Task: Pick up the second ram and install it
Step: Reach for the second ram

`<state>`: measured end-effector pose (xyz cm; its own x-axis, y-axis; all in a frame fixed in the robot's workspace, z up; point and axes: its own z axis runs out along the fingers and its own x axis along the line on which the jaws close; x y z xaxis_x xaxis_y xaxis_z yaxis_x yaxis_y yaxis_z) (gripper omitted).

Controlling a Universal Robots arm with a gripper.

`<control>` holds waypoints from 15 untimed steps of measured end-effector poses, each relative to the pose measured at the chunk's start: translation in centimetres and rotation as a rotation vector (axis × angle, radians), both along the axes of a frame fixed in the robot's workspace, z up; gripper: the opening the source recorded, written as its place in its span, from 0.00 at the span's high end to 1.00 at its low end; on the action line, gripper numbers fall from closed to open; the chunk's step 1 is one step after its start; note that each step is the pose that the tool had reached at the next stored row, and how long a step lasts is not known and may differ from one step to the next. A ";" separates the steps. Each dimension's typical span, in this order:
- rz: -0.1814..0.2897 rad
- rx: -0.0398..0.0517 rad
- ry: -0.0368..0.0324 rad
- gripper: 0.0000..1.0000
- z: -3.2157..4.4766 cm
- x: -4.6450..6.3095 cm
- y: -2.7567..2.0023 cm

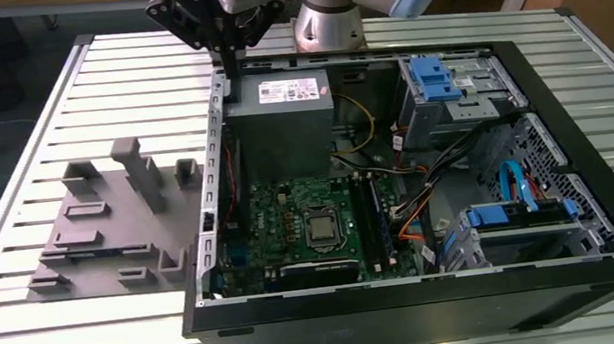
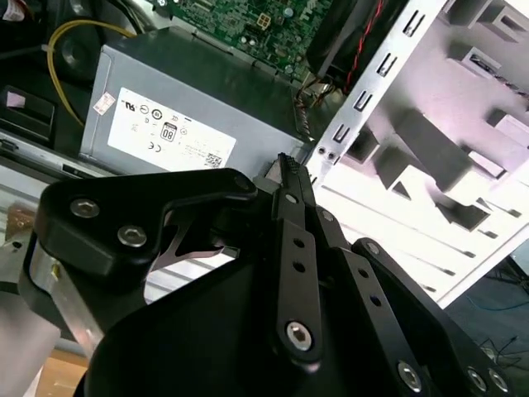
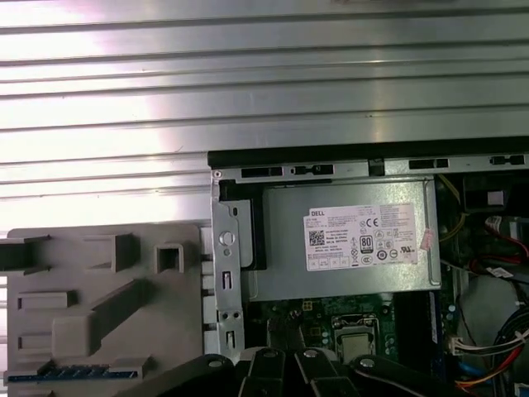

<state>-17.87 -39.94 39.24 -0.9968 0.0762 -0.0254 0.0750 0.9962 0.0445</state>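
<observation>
The hand (image 1: 232, 71) is held narrow, empty, over the black computer case's (image 1: 411, 310) far corner. The thin dark second ram (image 3: 73, 373) lies slotted in the grey plastic fixture (image 3: 91, 318), presumably staged for pickup.

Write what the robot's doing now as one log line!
gripper: shut | where: above power supply corner, at computer case edge | grey fixture: beside case
</observation>
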 end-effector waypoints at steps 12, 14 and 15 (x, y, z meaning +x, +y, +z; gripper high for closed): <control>0.000 -0.0001 0.0000 0.93 -0.13 -2.3 -0.05; 0.000 0.0000 0.0000 0.93 -0.16 -2.7 -0.07; 0.000 -0.0001 0.0000 0.93 -0.17 -2.8 -0.07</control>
